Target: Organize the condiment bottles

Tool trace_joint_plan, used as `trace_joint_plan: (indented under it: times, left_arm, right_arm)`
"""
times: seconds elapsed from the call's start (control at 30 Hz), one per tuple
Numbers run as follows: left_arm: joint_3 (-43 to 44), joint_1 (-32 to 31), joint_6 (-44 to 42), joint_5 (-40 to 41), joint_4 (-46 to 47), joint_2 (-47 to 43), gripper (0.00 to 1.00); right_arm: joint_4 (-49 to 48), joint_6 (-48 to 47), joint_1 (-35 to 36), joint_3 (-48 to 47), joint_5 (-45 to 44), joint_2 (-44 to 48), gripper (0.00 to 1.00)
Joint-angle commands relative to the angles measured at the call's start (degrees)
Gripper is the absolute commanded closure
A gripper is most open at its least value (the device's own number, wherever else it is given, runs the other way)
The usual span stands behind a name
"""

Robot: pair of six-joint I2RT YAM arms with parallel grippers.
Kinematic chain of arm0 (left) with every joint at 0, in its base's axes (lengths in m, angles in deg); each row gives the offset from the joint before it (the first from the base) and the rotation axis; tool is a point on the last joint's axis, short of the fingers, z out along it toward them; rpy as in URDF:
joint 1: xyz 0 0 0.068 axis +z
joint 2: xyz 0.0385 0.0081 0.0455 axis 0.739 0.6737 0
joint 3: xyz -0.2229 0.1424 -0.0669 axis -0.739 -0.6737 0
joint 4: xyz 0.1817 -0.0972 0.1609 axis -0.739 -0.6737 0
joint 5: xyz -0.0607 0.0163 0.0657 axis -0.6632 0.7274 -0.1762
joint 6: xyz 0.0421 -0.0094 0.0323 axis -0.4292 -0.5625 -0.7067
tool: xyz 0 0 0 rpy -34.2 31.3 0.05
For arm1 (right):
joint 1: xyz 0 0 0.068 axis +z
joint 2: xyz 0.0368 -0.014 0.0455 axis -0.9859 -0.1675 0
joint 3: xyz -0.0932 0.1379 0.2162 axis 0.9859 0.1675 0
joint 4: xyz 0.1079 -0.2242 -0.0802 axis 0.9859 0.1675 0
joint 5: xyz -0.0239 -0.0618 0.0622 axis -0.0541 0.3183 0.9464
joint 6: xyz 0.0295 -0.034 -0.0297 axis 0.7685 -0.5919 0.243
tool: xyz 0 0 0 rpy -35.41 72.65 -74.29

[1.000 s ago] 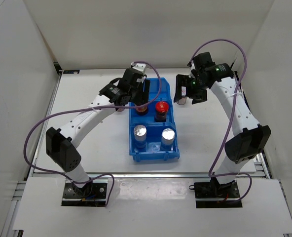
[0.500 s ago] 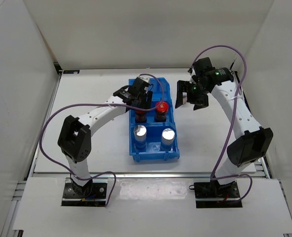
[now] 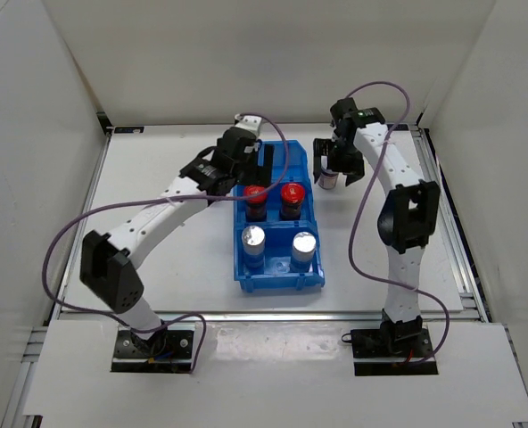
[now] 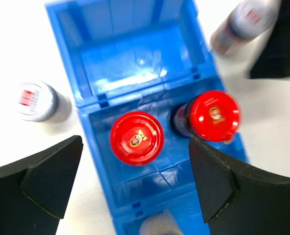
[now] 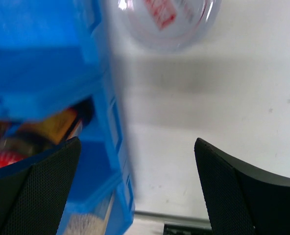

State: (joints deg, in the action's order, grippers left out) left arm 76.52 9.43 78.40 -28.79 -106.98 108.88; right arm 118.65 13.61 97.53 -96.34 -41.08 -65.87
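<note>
The blue bin (image 3: pixel 277 267) holds two red-capped jars (image 3: pixel 256 193) (image 3: pixel 291 193) in its middle compartment and two silver-topped jars (image 3: pixel 252 237) (image 3: pixel 304 242) in the near one. Its far compartment (image 4: pixel 135 63) is empty. My left gripper (image 3: pixel 243 174) is open and empty, hovering over the red caps (image 4: pixel 136 137) (image 4: pixel 214 115). A pale jar with a printed lid (image 4: pixel 39 100) stands on the table left of the bin. Another pale jar (image 3: pixel 329 180) stands right of the bin; it also shows in the right wrist view (image 5: pixel 169 22). My right gripper (image 3: pixel 338 165) is open above it.
White walls close in the table at the back and on both sides. The bin's right wall (image 5: pixel 113 142) lies close to my right gripper's left finger (image 5: pixel 32 191). Purple cables loop off both arms.
My left gripper has drawn back from the left red-capped jar, which now stands uncovered in the middle compartment. My right gripper has shifted left and back over the pale jar.
</note>
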Motion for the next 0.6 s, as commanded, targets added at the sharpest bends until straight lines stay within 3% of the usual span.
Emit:
trace_joint_plan:
  times: [0.0, 0.27, 0.47, 0.57]
  left_arm:
    - [2.01, 0.07, -1.70, 1.89, -0.25, -7.61, 0.00]
    - [-6.23, 0.07, -2.23, 3.21, -2.45, -16.05, 0.00]
    - [-8.53, 0.07, -4.77, 6.19, -3.50, -17.46, 0.00]
    - [-8.53, 0.07, -4.78, 6.20, -3.50, -16.41, 0.00]
  right_arm:
    - [0.61, -0.72, -2.31, -6.58, -0.54, -4.30, 0.00]
    - [-0.53, -0.19, -3.98, -16.43, 1.74, -13.63, 0.00]
    - [-1.67, 0.34, -4.51, -21.18, 2.98, -20.22, 0.00]
    - [-1.68, 0.34, -4.51, -21.89, 3.51, -21.28, 0.10]
